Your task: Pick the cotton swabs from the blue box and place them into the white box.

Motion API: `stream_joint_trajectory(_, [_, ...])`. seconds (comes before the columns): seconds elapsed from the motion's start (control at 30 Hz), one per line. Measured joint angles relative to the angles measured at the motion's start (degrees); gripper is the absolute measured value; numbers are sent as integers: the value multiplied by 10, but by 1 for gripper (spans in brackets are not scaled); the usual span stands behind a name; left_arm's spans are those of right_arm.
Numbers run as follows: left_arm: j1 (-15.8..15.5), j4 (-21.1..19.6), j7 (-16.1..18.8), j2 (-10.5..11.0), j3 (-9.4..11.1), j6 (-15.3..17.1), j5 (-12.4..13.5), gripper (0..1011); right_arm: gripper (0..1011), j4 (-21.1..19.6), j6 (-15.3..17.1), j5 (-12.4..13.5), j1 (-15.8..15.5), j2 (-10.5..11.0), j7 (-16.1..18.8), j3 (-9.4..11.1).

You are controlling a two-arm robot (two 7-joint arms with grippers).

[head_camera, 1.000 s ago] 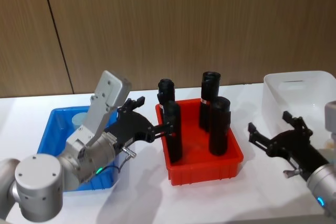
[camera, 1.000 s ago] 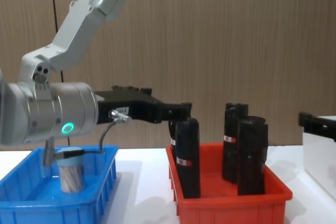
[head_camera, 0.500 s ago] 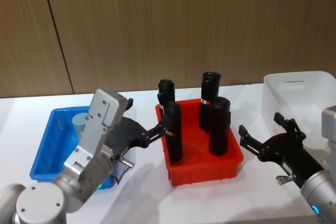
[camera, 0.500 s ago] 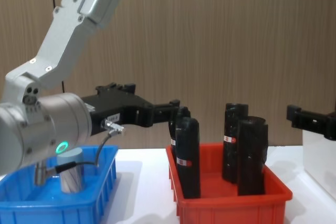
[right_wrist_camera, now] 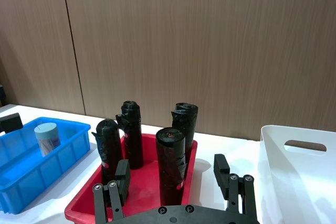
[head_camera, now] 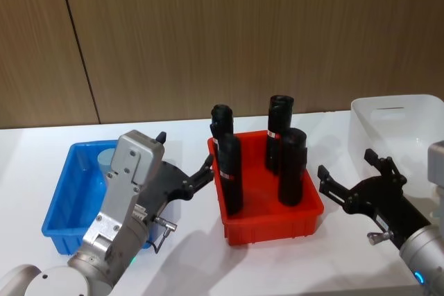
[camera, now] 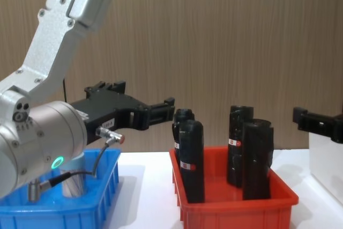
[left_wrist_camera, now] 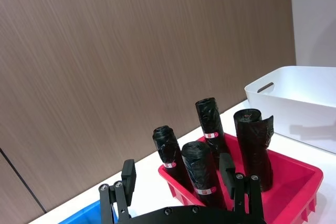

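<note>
Cotton swabs [head_camera: 104,159] in blue box [head_camera: 59,202]; left end effector [left_wrist_camera: 177,167], right end effector [right_wrist_camera: 171,166] both spread.

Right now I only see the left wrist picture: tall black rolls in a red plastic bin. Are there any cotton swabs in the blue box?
Observer: Yes, one small clear tub of cotton swabs with a pale grey-blue lid stands upright in the shallow bright blue plastic box.
Operator: Where is that claw?
Observer: The left gripper, open, hovers between the blue box and the red plastic bin.
Operator: And the other one?
Observer: The right gripper, open, hangs between the red bin and the plain white plastic box.
</note>
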Motion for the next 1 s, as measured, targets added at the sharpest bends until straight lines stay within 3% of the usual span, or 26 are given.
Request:
stream_joint_trajectory(0.73, [1, 0, 2, 0, 0, -1, 0, 1004, 1002, 4, 1, 0, 3, 0, 3, 1])
stream_joint_trajectory(1.0, [1, 0, 2, 0, 0, -1, 0, 1004, 1002, 36, 4, 5, 25, -6, 25, 4])
